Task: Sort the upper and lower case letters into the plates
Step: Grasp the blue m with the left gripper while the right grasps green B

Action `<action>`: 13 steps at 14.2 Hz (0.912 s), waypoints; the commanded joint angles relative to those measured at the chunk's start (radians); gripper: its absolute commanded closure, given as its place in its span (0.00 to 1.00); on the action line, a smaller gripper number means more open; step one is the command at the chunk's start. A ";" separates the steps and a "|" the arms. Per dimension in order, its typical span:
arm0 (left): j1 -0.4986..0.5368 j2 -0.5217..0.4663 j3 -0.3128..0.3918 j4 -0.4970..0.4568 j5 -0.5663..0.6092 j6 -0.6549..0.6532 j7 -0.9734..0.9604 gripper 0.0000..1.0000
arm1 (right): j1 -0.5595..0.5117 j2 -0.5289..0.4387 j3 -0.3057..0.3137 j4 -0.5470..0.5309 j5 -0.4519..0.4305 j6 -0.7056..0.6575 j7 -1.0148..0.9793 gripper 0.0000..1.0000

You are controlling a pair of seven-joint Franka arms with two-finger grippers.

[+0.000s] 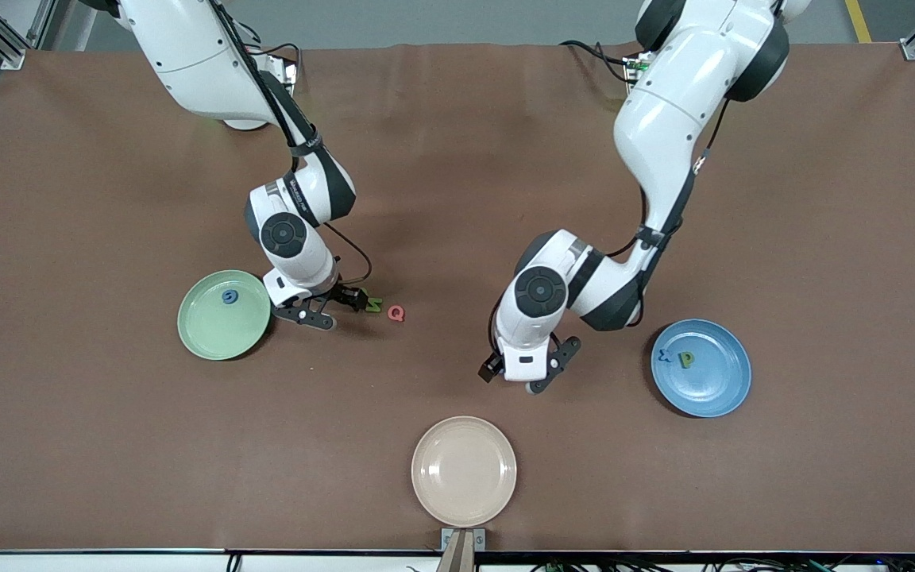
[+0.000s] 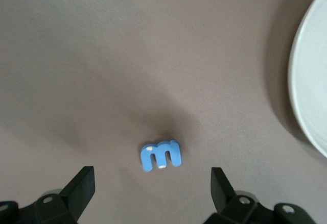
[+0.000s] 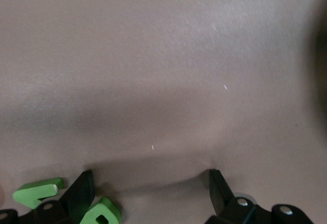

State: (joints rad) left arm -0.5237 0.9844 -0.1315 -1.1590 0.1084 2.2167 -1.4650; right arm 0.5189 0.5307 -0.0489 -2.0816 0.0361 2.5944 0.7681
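My left gripper [image 1: 526, 372] hangs open low over the table between the cream plate and the blue plate [image 1: 723, 393]. Its fingers [image 2: 82, 185] stand wide with a blue letter m [image 2: 161, 155] lying flat just ahead of the gap. The blue plate holds a blue x [image 1: 665, 356] and a green letter [image 1: 687, 359]. My right gripper [image 1: 336, 308] is open and low beside the pale green plate [image 1: 211, 338], which holds a blue letter [image 1: 229, 296]. A green letter [image 3: 102, 214] lies against one right finger [image 3: 82, 193], and another green piece [image 3: 37, 192] lies outside it. A green N [image 1: 375, 304] and a pinkish-red Q [image 1: 397, 313] lie next to that gripper.
A cream-beige plate [image 1: 464, 470] sits near the table's front edge, nearer to the camera than both grippers; its pale rim [image 2: 306, 86] shows in the left wrist view. The brown table [image 1: 457, 159] stretches wide around the arms.
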 commanded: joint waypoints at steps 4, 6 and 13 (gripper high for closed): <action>-0.042 0.114 0.049 0.163 -0.015 -0.025 -0.017 0.01 | 0.076 -0.012 -0.009 -0.026 -0.016 0.010 0.417 0.08; -0.042 0.114 0.053 0.160 -0.015 -0.069 -0.053 0.05 | 0.079 -0.012 -0.006 -0.025 -0.013 0.007 0.537 0.12; -0.050 0.134 0.055 0.160 -0.015 -0.063 -0.126 0.21 | 0.078 -0.012 -0.005 -0.020 -0.002 0.006 0.640 0.55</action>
State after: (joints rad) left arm -0.5620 1.0931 -0.0931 -1.0385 0.1076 2.1510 -1.5766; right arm 0.5909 0.5220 -0.0501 -2.0815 0.0341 2.5931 1.3789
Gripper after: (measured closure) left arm 0.159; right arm 0.348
